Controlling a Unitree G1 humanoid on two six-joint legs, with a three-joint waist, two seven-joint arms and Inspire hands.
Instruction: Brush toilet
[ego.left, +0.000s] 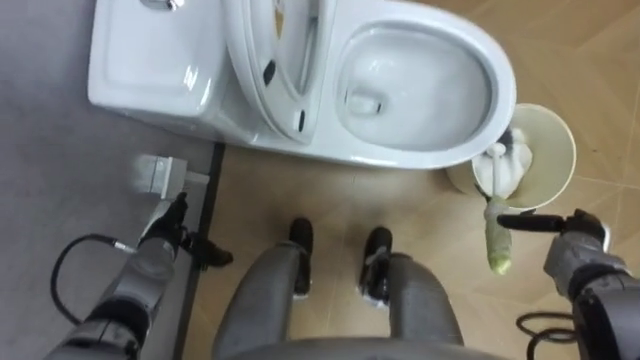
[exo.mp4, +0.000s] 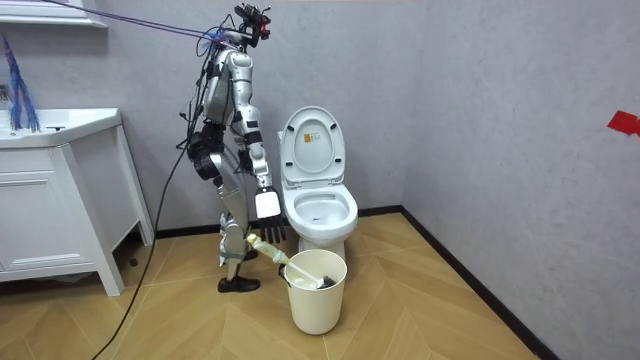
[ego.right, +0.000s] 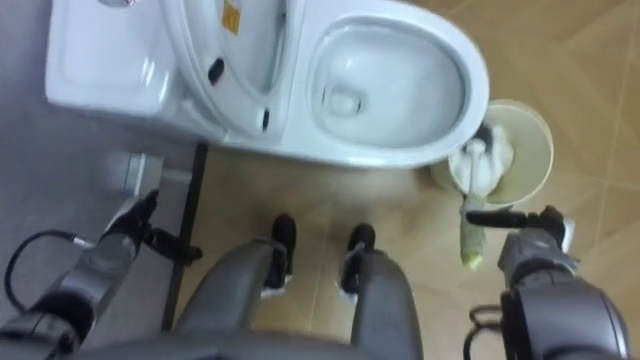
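The white toilet (ego.left: 400, 150) stands just in front of me with its seat and lid (ego.left: 275, 60) raised and the bowl (ego.left: 420, 85) bare. To its right is a cream bucket (ego.left: 548, 140). The toilet brush leans in it, dark head (ego.left: 503, 165) inside and yellow-green handle (ego.left: 497, 245) sticking out toward my feet. My right hand (ego.left: 572, 238) hovers beside the handle, dark fingers (ego.left: 525, 222) stretched straight toward it. In the room view the right hand (exo.mp4: 266, 205) is above the handle (exo.mp4: 265, 246), apart from it. My left hand (ego.left: 165, 235) hangs open at my left side.
The grey wall (ego.left: 50, 200) with a dark baseboard (ego.left: 203, 250) runs along my left, with a small white box (ego.left: 160, 175) on it near my left hand. A white vanity cabinet (exo.mp4: 50, 200) stands behind me. Wood floor (exo.mp4: 450, 300) lies open beyond the bucket.
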